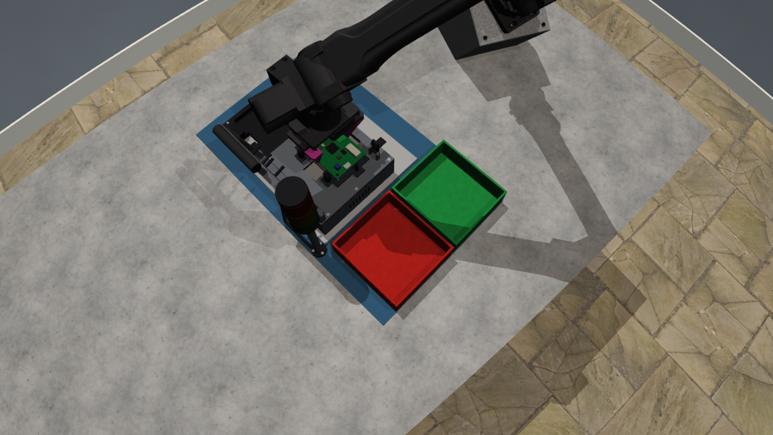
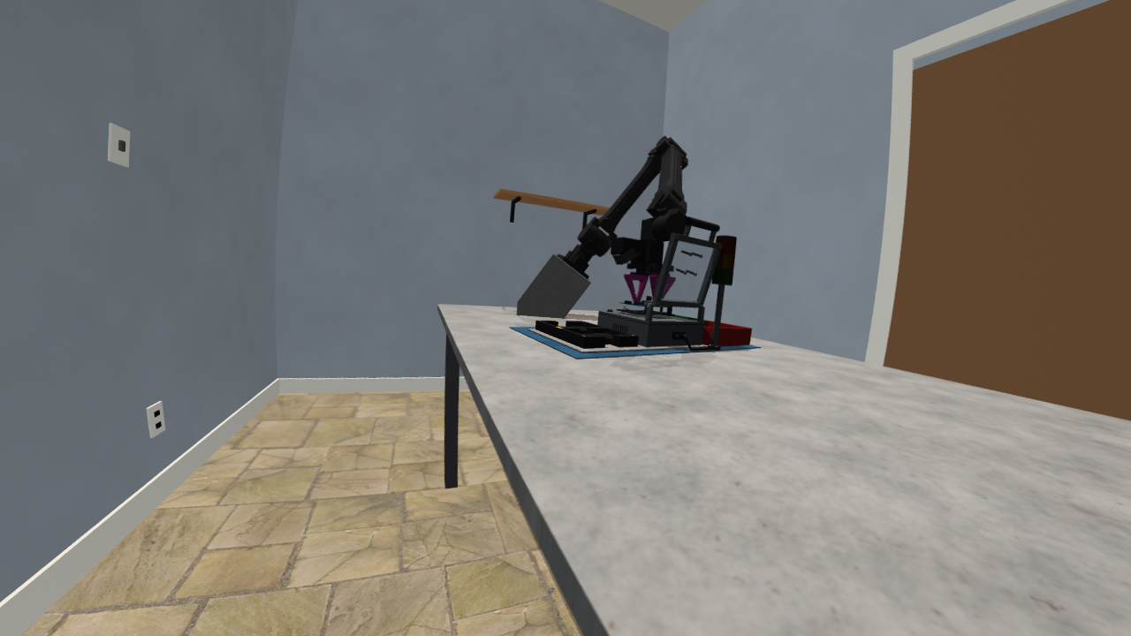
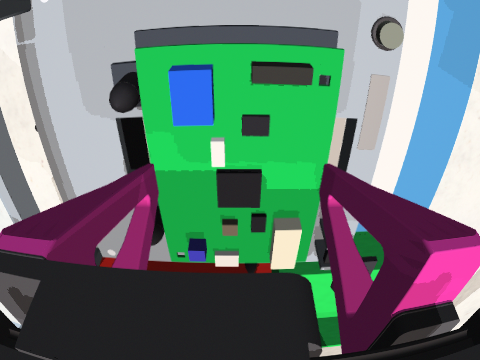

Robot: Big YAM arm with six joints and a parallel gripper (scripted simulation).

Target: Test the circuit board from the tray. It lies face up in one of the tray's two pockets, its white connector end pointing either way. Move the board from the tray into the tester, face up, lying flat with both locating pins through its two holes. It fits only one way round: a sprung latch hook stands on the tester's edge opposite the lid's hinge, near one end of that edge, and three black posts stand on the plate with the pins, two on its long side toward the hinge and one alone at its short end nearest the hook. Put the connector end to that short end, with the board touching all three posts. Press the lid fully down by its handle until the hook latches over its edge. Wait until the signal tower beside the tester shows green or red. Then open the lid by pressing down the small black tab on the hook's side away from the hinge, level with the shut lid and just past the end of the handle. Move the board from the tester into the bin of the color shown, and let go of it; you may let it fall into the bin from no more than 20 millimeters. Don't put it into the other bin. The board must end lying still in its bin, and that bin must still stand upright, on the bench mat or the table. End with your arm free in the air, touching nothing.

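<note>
The green circuit board (image 1: 339, 156) (image 2: 630, 302) (image 3: 187, 150) is face up and level, just above the tester's plate. My gripper (image 1: 332, 141) (image 2: 648, 298) (image 3: 239, 176) is shut on its two long edges with the magenta fingertips. The cream connector (image 1: 352, 150) (image 3: 286, 245) is at the end toward the bins, on the latch hook side. The tester (image 1: 345, 197) (image 2: 671, 331) has its lid (image 2: 687, 272) standing open. The latch hook (image 1: 376, 147) stands free of the lid. A black post (image 3: 125, 96) shows beside the board; the locating pins are hidden. The signal tower (image 1: 297, 205) (image 2: 724, 261) looks unlit.
The red bin (image 1: 391, 254) (image 2: 735, 335) and green bin (image 1: 448, 191) stand upright side by side, beyond the tester's short end. The lid handle (image 1: 237, 147) (image 2: 700, 223) stands high near the arm. The black tray (image 2: 580, 336) lies on the tester's other side.
</note>
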